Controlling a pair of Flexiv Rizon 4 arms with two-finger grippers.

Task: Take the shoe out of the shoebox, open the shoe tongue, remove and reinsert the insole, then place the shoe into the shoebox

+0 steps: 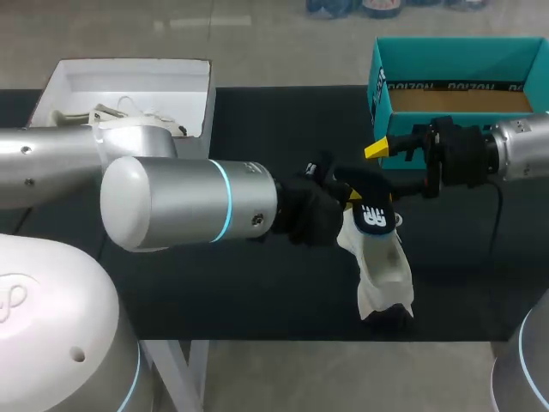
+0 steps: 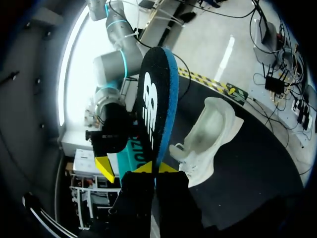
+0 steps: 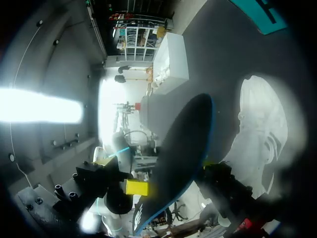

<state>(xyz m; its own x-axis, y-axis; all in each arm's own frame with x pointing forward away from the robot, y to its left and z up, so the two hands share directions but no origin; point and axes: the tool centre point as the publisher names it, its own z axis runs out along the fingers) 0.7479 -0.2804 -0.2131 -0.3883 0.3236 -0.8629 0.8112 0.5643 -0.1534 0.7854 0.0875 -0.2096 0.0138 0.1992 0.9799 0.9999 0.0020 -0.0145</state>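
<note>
My left gripper (image 1: 336,199) is shut on a black insole (image 1: 373,215) with a blue edge and a white logo, held up above the table. In the left wrist view the insole (image 2: 153,109) stands on edge between the yellow tips (image 2: 154,168). The white shoe (image 1: 383,273) lies on the black table below it, opening up (image 2: 208,136). My right gripper (image 1: 382,167) is open close to my left gripper's tips, with one yellow finger (image 3: 136,187) beside the insole (image 3: 183,148); its other finger is hidden. The teal shoebox (image 1: 382,81) stands at the back right.
A white open box (image 1: 129,86) holding some white material sits at the back left of the black table (image 1: 257,283). The shoe lies close to the table's front edge. The teal box also shows behind my right gripper (image 2: 130,154).
</note>
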